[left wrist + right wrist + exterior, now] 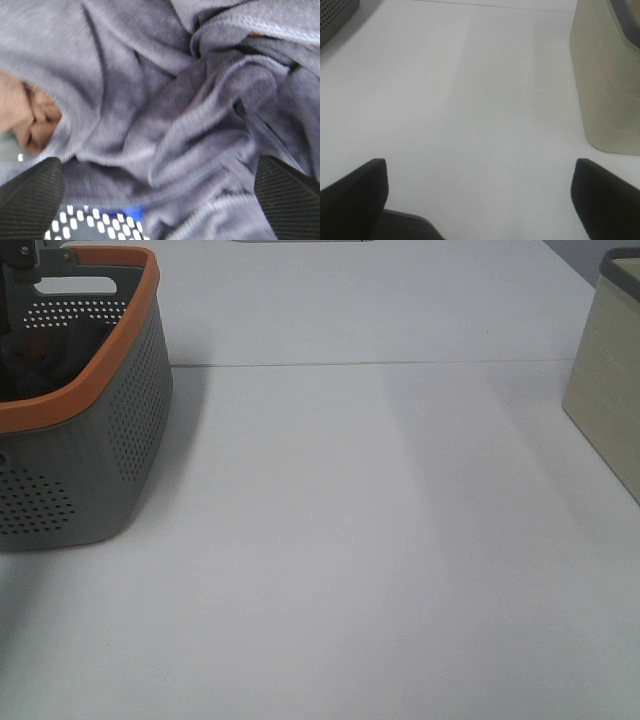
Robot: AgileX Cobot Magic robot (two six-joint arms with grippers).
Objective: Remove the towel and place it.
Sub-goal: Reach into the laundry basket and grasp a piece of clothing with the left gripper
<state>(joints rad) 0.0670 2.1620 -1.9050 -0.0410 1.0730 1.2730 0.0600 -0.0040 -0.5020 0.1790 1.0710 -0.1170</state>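
The purplish-grey towel [165, 110] lies crumpled right under the left wrist camera, inside the grey, orange-rimmed perforated basket [120, 440] at the table's left edge. The left gripper [160, 197] hangs just over its folds. Its fingers [30, 197] are spread wide to either side, with nothing pinched between them. A brown cloth [30, 115] shows beside the towel, and a sliver of bright blue cloth [131, 212] shows at its edge. The right gripper [480, 200], likewise released, hovers over bare table [470, 100] near a beige bin [605, 90] at the right edge. By my reading nothing is done yet: grasping the towel, lifting it out and setting it down all remain.
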